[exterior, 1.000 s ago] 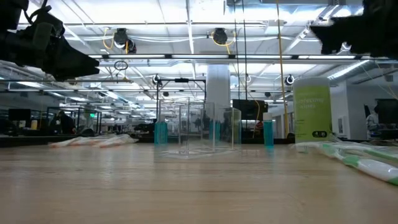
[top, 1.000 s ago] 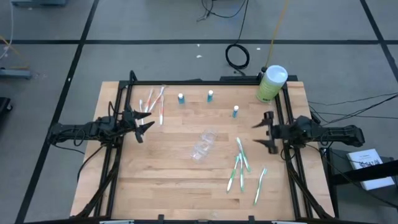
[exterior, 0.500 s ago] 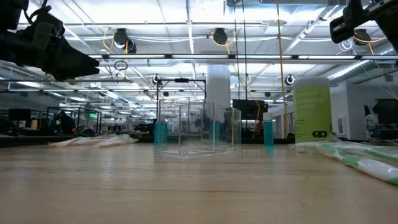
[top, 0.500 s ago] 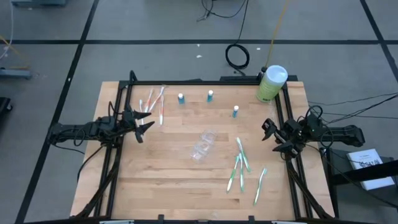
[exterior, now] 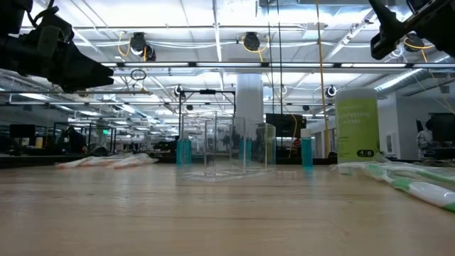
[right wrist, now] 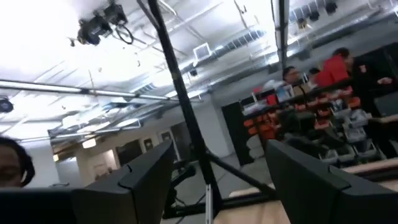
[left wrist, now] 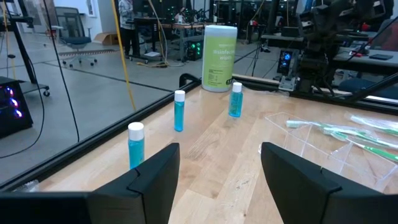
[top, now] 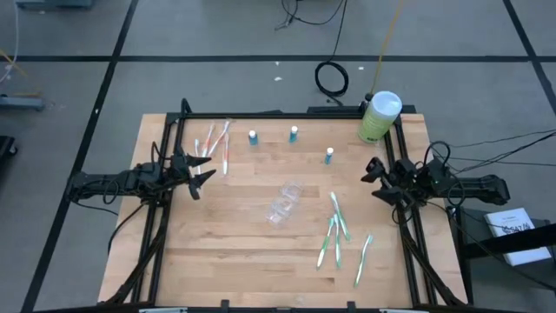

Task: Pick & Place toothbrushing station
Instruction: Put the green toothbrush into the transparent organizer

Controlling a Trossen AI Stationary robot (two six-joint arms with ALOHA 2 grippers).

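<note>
Near the table's middle a clear holder [top: 284, 203] is seen from above, untouched; in the low view it [exterior: 226, 147] stands upright on the wood. Green-white toothbrushes [top: 337, 224] are scattered just to its right, toward the right arm's side, several lying close together and one a little apart nearer the front edge. Pink-white toothbrushes [top: 215, 143] are bunched at the far left part of the table [top: 234, 261], near the left gripper. Three small tubes [top: 293, 134] with blue bodies and white caps are lined up along the far side, well apart from one another; in the left wrist view they [left wrist: 179, 111] are shown upright.

At the far right corner a pale-green canister [top: 379, 116] with a white lid is placed, apart from everything else.

The left gripper [top: 197, 175] is held above the left edge beside the pink-white brushes, its fingers [left wrist: 152, 177] spread apart and nothing between them. The right gripper [top: 372, 176] is raised over the right edge — tilted upward, so that mostly ceiling and room are taken in by its wrist camera — with its fingers [right wrist: 149, 174] likewise parted and empty.
</note>
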